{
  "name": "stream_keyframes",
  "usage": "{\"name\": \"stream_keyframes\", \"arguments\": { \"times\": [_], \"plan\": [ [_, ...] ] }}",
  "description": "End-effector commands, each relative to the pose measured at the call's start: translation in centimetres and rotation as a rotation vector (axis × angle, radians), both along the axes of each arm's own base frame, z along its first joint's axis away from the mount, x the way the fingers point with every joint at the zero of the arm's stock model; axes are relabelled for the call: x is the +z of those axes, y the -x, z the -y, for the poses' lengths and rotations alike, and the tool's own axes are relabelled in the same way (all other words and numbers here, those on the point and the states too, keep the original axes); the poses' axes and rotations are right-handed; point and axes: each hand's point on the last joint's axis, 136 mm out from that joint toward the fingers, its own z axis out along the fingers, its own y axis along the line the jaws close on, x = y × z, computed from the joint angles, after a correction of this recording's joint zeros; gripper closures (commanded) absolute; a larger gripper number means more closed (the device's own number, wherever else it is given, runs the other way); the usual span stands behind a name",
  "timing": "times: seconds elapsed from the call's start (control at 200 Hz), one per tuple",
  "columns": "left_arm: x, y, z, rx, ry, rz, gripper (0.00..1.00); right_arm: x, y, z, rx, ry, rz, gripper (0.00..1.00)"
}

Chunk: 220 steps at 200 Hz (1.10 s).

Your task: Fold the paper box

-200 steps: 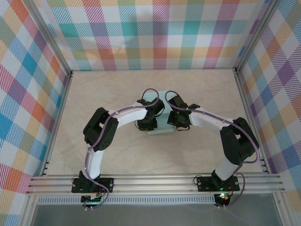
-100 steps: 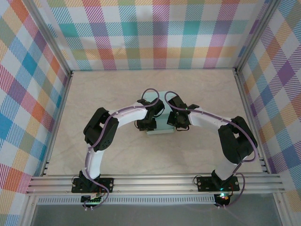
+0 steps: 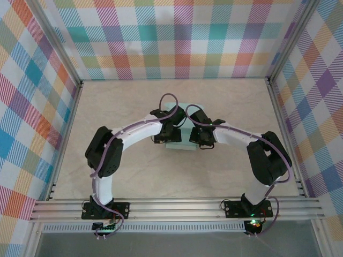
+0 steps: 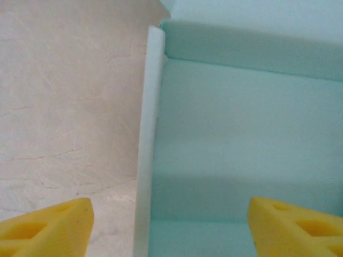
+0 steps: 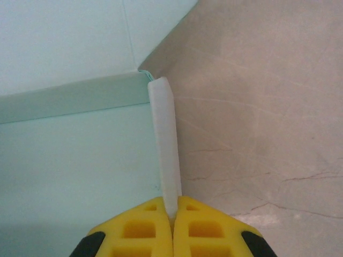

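While both arms curve toward each other over the middle of the table [image 3: 134, 176], the paper box [image 3: 179, 145] lies beneath their wrists. Its pale mint card is mostly covered by them in the top view. The left arm [image 3: 134, 134] rises from its base at the near edge and bends at an elbow pushed out to the left. Its white forearm runs up and rightward to the box's left side. The right arm [image 3: 236, 138] mirrors it, elbow out to the right, forearm reaching leftward to the box's right side.

The left gripper [image 4: 171, 230] stands spread wide. In its wrist view the two yellow fingertips [image 4: 45, 227] sit in the bottom corners. The box's raised left wall stands upright between them, nearer the left one and apart from both. Right of that wall lies the mint floor of the box, with another wall folded up across the top. Left of it is bare table.

The right gripper [image 5: 172, 214] is pressed together on the box's right wall. In its wrist view the yellow fingertips [image 5: 139, 230] meet on the white top edge of that upright wall and pinch it. The box's floor and a folded-up wall lie to the left, bare table to the right.
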Motion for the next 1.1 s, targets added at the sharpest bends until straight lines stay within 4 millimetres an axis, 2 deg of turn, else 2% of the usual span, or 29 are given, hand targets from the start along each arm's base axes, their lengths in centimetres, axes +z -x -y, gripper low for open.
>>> {"name": "stream_keyframes", "arguments": {
  "times": [0.0, 0.12, 0.225, 0.555, 0.675, 0.955, 1.095],
  "plan": [
    [3.0, -0.1, -0.2, 0.005, 0.050, 0.065, 0.21, 0.4, -1.1, 0.0, 0.014, 0.037, 0.044, 1.00],
    [2.7, 0.0, -1.4, 0.030, 0.055, 0.063, 0.18, 0.6, -1.3, 0.2, 0.021, 0.062, 0.055, 1.00],
    [2.0, 0.0, -2.3, 0.068, 0.079, 0.060, 0.09, 0.5, -1.4, 0.4, 0.033, 0.089, 0.056, 1.00],
    [2.1, -0.3, -3.8, 0.094, 0.082, 0.075, 0.06, 0.2, -1.8, 0.7, 0.054, 0.137, 0.057, 0.69],
    [2.0, -0.3, -3.9, 0.097, 0.087, 0.075, 0.06, 0.2, -2.0, 0.6, 0.064, 0.141, 0.057, 0.65],
    [1.9, -0.3, -4.1, 0.097, 0.091, 0.080, 0.05, -0.8, -2.3, 0.2, 0.125, 0.164, 0.039, 0.66],
    [1.7, -0.4, -4.4, 0.107, 0.106, 0.085, 0.05, -1.3, -2.4, -0.5, 0.174, 0.159, 0.020, 0.74]
  ]
}}
